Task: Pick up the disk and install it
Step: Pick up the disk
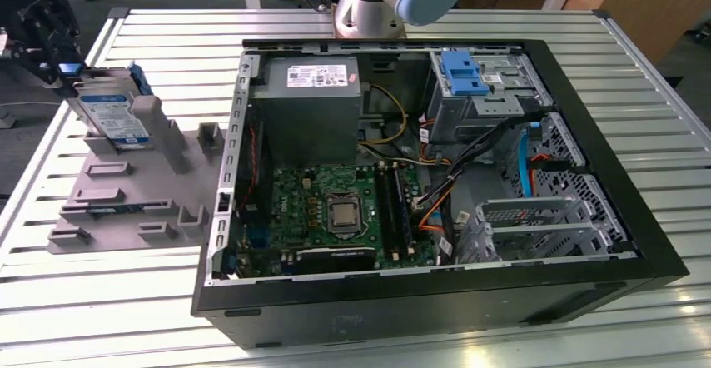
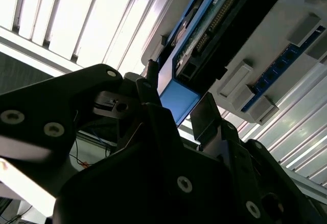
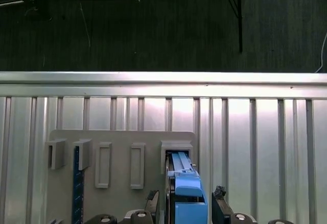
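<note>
At the exterior view's left edge, over the grey rack (image 1: 133, 189), the gripper (image 3: 185, 201) hangs directly above the disk (image 1: 115, 111). The disk stands on its edge in one slot of this rack. Its long axis goes up out of the slot with a small lean, and the labelled flat face looks toward the exterior camera. So the disk lies straight ahead of the gripper, along the line of the fingers, and its upper end with the blue frame is already between them.

In the first wrist view the two dark fingers (image 3: 218, 197) are apart, one on each flat side of the blue frame. A thin gap shows on both sides, so I judge that they are not yet pressed on it. The second wrist view shows the same: the blue end of the frame sits in the space between the fingers, and the rest of the disk goes away from the gripper into the rack.

The arm's base (image 1: 384, 2) stands behind the open computer case (image 1: 444, 310), at the far side of the slatted table (image 1: 166, 27). The gripper is far from this base, so the arm seems stretched out sideways, with the wrist turned down toward the rack. The case, where the disk must go, is well apart from the gripper, on the exterior view's right of the rack.
</note>
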`<state>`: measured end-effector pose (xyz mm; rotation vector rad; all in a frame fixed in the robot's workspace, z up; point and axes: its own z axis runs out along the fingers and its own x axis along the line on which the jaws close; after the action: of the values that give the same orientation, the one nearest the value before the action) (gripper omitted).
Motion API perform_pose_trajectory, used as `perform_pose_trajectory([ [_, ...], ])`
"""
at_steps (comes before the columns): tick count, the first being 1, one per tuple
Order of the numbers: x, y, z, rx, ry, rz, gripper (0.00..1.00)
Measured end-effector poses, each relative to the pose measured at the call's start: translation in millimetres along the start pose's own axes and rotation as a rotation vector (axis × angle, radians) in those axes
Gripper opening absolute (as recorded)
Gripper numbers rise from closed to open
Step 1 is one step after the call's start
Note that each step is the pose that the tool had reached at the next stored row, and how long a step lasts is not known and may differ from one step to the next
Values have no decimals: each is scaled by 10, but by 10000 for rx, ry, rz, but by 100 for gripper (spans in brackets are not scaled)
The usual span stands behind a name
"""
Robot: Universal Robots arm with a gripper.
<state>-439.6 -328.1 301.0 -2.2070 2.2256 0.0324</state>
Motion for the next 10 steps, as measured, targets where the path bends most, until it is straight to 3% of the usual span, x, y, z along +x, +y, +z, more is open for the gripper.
perform_pose_trajectory([
  [10,1,0,55,4,1,0,52],
])
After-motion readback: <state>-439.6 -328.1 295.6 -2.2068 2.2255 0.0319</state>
